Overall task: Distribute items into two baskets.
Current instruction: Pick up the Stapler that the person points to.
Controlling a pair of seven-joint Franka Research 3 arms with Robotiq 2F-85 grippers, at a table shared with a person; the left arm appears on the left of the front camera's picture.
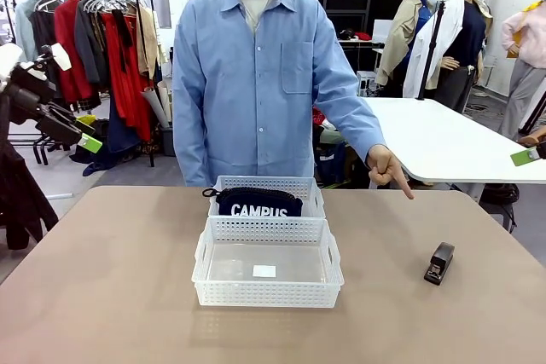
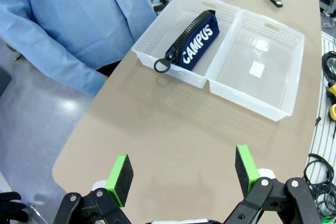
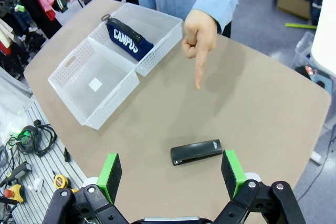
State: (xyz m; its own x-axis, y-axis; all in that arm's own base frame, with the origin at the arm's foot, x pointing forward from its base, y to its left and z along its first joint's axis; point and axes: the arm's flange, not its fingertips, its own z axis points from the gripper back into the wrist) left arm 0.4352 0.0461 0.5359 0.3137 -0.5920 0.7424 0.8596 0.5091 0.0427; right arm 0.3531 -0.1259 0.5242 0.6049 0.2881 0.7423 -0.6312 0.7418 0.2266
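Pouch (image 1: 258, 203) lies in the far basket (image 1: 312, 197), stapler (image 1: 440, 262) on the table (image 1: 102, 283) right of the near basket (image 1: 266, 228) where a person's hand (image 1: 386, 165) points, while left gripper (image 2: 182, 174) and right gripper (image 3: 172, 174) gape wide, holding nothing.

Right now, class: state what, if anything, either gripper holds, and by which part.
Nothing is held: the green-padded left gripper and right gripper both hang open and empty.
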